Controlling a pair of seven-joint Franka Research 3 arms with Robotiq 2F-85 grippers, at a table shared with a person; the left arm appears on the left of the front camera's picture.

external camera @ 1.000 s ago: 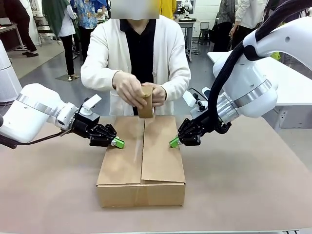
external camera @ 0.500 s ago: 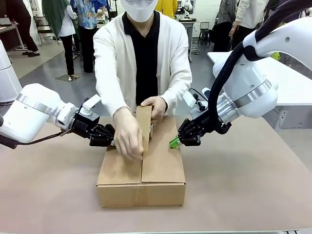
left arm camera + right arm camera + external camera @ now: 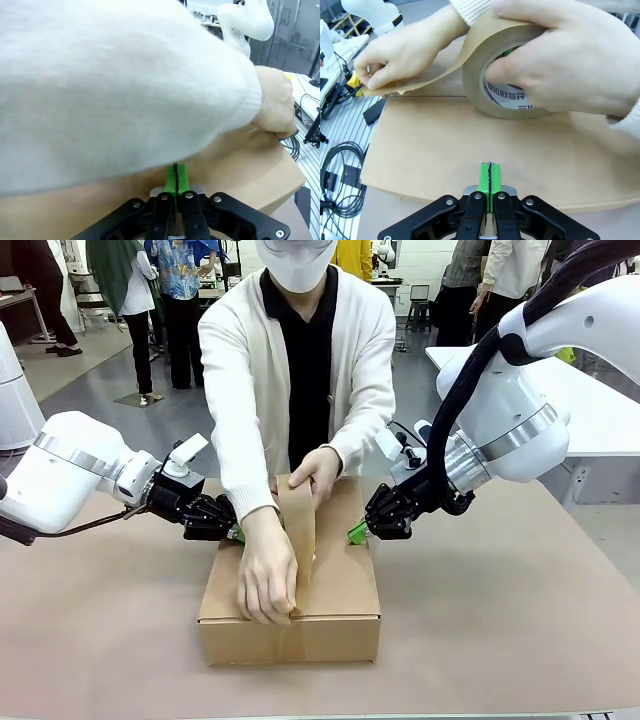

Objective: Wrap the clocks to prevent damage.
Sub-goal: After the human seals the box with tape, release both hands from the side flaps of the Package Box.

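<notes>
A closed cardboard box (image 3: 335, 590) sat in the middle of a brown table (image 3: 500, 630), its two top flaps meeting in a seam that ran from the far side to the near side. A strip of brown tape (image 3: 298, 535) stretched above that seam. A person in a white cardigan stood at the far side and leaned over the box. One hand (image 3: 265, 580) pinched the free end of the tape at the box's near top edge. The other hand (image 3: 318, 468) held the roll (image 3: 492, 75) at the far end of the box, fingers hooked through its core.

The left gripper (image 3: 234, 533) reached in from the left, its two green-padded fingers pressed together with nothing between them. Its tips lay at the left flap, partly hidden behind the person's sleeve (image 3: 100, 80). The right gripper (image 3: 357, 532) came in from the right, fingers likewise pressed together and holding nothing, its tips at the right flap near the box's edge. In the right wrist view the roll and both hands lay just beyond those tips, over the box top.
</notes>
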